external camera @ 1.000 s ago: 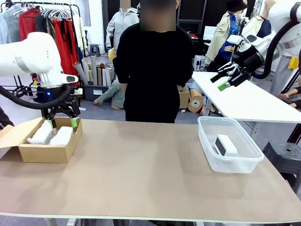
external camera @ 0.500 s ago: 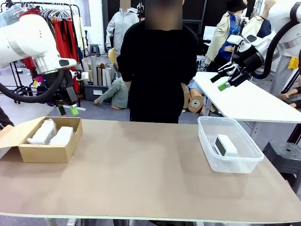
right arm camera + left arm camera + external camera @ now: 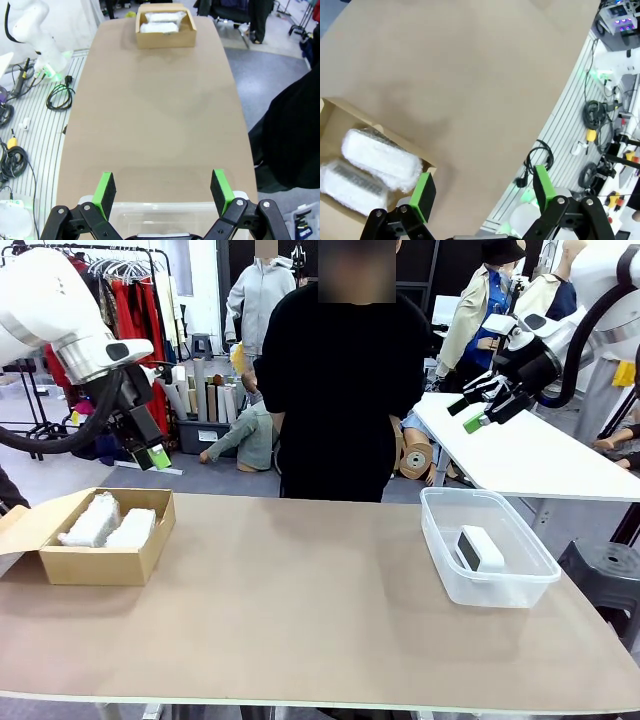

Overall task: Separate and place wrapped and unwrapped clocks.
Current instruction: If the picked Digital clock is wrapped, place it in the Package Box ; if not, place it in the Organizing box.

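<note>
Left claw has lifted out of the cardboard box since a second ago and now hangs above and behind it, clear of the table. Nothing in it, black fingers with green pads spread wide. In the left wrist view the same claw shows its pads well apart with table surface, the table edge and a cable beyond it between them.

Both wrapped clocks lie side by side in the box at the table's left end. Oblong bundles, crinkly white padded wrap, touching each other along their long sides. From the left wrist view the bundles fill most of the box; a dark ribbed patch shows through the wrap on each.

Unwrapped clock sits in the clear plastic tub at the table's right end. White rounded-rectangular body, dark screen face, leaning on one long edge.

Right claw has not moved over the last second: held high behind the tub, over the neighbouring white table, fingers apart, holding nothing. Right wrist view looks down the length of the table with the claw spread above the tub rim and the box at the far end.

Table top is a smooth matte tan sheet. A person in a black top stands at the far side, arms behind the back.
</note>
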`<state>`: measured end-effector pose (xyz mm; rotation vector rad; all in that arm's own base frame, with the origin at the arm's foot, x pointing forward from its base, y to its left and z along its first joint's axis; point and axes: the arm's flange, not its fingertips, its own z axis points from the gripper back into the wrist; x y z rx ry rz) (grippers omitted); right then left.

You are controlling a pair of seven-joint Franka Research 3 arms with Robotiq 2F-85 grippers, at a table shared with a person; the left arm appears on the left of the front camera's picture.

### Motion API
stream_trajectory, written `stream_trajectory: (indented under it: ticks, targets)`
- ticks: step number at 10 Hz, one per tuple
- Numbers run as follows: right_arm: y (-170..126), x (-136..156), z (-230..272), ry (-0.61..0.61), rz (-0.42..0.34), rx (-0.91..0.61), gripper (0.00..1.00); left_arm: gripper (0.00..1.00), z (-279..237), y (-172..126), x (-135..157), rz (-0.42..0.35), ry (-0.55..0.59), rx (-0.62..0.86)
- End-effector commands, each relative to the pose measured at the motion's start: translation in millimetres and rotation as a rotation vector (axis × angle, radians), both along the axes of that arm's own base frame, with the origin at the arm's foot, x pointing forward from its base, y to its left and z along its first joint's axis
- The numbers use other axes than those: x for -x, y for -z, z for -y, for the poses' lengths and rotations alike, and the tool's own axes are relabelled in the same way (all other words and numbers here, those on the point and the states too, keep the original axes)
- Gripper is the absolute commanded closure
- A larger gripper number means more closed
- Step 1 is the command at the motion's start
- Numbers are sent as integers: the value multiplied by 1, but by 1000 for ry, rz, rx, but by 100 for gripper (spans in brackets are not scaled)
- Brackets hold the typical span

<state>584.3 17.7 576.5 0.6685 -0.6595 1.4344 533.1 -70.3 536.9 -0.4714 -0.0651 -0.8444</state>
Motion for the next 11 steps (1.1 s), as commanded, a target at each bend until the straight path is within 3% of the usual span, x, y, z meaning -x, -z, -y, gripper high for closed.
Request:
stream_trajectory:
  ticks: [1,3,4,7,9,10,11]
  targets:
    - [-1,2,0,-2,1,1,0,0,0,2,-8,-7,-15,-12]
    - [-1,2,0,-2,1,1,0,0,0,3,-3,-5,0,0]
    - [-1,2,0,-2,1,1,0,0,-10,7,-14,21,44,30]
    - [-1,2,0,-2,1,1,0,0,-21,19,-27,183,340,132]
    - [-1,2,0,-2,1,1,0,0,-19,21,-29,295,473,225]
    - [-1,2,0,-2,1,1,0,0,-18,16,-29,347,491,293]
    - [-1,2,0,-2,1,1,0,0,-22,8,-31,343,456,352]
